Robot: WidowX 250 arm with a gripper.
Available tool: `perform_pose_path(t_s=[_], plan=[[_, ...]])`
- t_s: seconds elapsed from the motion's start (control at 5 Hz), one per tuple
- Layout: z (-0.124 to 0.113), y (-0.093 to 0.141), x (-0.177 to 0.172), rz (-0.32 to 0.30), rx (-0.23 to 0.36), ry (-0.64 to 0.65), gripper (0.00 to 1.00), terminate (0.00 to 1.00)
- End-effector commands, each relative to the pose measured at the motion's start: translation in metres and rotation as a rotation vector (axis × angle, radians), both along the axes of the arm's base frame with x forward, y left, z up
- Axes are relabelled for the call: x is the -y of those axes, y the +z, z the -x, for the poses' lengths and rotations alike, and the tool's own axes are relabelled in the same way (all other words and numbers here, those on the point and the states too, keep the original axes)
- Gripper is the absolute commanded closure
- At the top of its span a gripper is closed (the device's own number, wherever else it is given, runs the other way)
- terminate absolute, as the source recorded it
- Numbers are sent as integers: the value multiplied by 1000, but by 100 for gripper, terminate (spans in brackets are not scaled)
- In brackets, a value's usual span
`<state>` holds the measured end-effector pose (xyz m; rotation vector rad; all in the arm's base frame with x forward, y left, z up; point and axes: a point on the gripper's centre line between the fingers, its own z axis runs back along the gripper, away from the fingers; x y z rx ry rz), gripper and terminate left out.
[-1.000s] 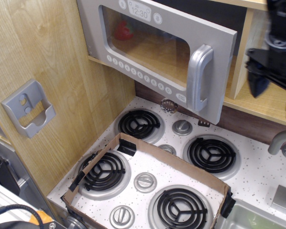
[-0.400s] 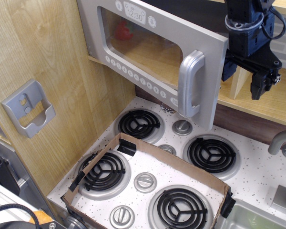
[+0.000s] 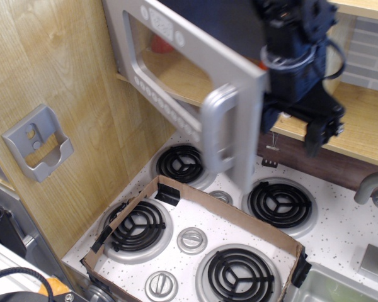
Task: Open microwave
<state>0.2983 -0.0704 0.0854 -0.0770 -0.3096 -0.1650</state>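
Observation.image shows the microwave up left of the stovetop, its door swung partway out, its loop handle standing upright. Just right of the door's free edge, behind it, hangs the gripper, fingers apart and empty, apparently touching the door's back; blur hides contact.

The grey toy microwave is sitting at twelve o'clock above the burners, its windowed door hanging partly open, its thick loop handle and button row showing, something red lying inside.
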Motion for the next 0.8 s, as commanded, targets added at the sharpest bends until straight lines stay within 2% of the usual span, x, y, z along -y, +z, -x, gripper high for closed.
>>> perform_pose_path(t_s=[0.0,0.4,0.6], plan=[[46,14,-16,37,46,85,0,0],[75,4,-57,13,31,115,0,0],[80,4,-64,-8,5,167,0,0]])
